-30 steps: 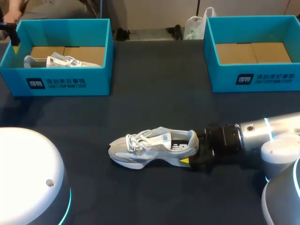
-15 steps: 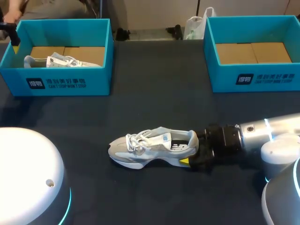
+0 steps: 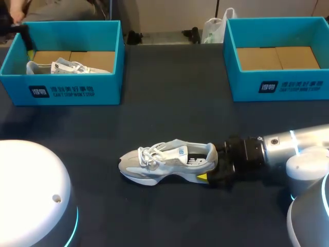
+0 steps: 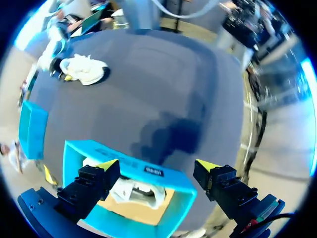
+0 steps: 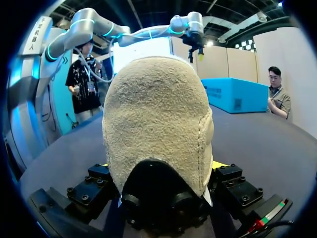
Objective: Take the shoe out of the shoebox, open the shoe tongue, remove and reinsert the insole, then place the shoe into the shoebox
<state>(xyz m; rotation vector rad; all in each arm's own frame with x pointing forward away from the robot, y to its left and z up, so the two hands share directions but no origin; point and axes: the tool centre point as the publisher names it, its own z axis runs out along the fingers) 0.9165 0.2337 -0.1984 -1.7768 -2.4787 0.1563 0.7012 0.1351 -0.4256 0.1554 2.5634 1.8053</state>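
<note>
Shoe (image 3: 167, 163) stands on its sole at the near middle of the table, toe pointing left. The right gripper (image 3: 206, 176) pinches its heel from both sides. The left gripper (image 4: 156, 171) hangs spread above the far-left shoebox (image 3: 77, 90). To open the tongue, hold the heel clamp firm and level, and grip the tongue edge clear of the laces.

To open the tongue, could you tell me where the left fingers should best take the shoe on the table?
Probably the tongue at its top edge, from above: the shoe stands upright on its sole, opening upward, while the right gripper clamps its heel.
</note>
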